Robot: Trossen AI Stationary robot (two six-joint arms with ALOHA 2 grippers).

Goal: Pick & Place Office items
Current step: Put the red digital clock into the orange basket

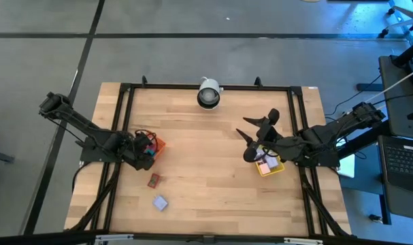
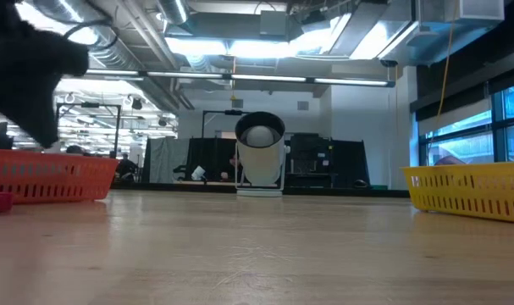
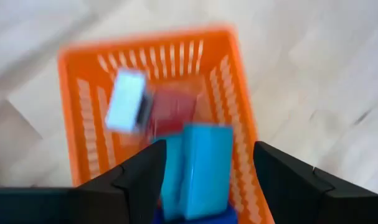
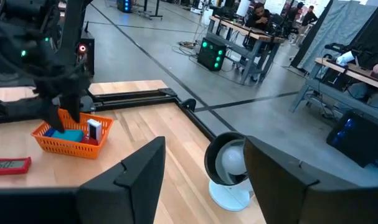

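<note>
Two loose office items (image 1: 154, 180) on table; both grippers (image 1: 139, 151) spread, empty.

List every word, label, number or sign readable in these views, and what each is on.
None can be read.
Red item on the table: pale label, print too small.
White-faced item in the orange tray: no legible print.
Pale block in that tray: blurred.

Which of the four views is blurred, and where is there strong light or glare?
Left wrist view: motion blur smears the orange tray and the teal block between the left gripper fingers. Low view: bright ceiling lights glare; the dark arm at upper left is unfocused. High and right wrist views: fairly sharp.
</note>
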